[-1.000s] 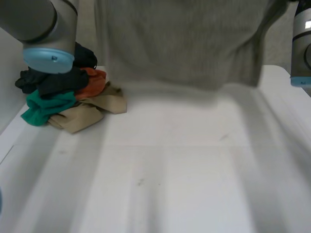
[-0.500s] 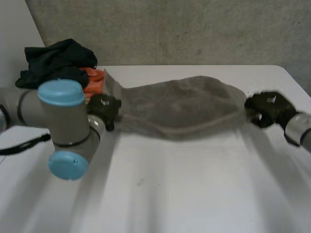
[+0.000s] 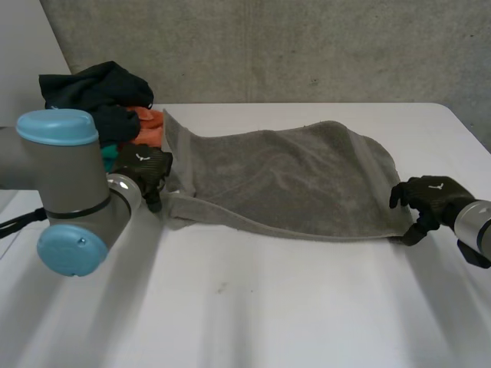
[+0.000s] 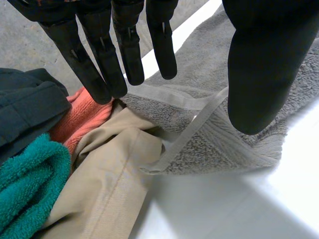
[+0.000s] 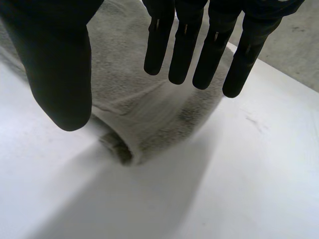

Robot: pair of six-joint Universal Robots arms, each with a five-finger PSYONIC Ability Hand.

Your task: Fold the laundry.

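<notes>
head view: a grey terry towel (image 3: pixel 284 180) lies spread on the white worktop (image 3: pixel 268 307), left robot hand (image 3: pixel 142 172) at its left end, right robot hand (image 3: pixel 431 201) at its right corner.
left wrist view: fingers (image 4: pixel 127 50) straight, wide open above the hemmed corner.
right wrist view: same wide spread over the towel's edge, holding nothing.

1. Head view: the light is soft and even, and the white counter (image 3: pixel 307 307) is bright without glare.
2. The grey towel (image 3: pixel 291 176) casts a thin, soft-edged shadow along its near edge.
3. Left wrist view: the counter is grey-shaded just beside the towel's corner and brighter farther off.
</notes>
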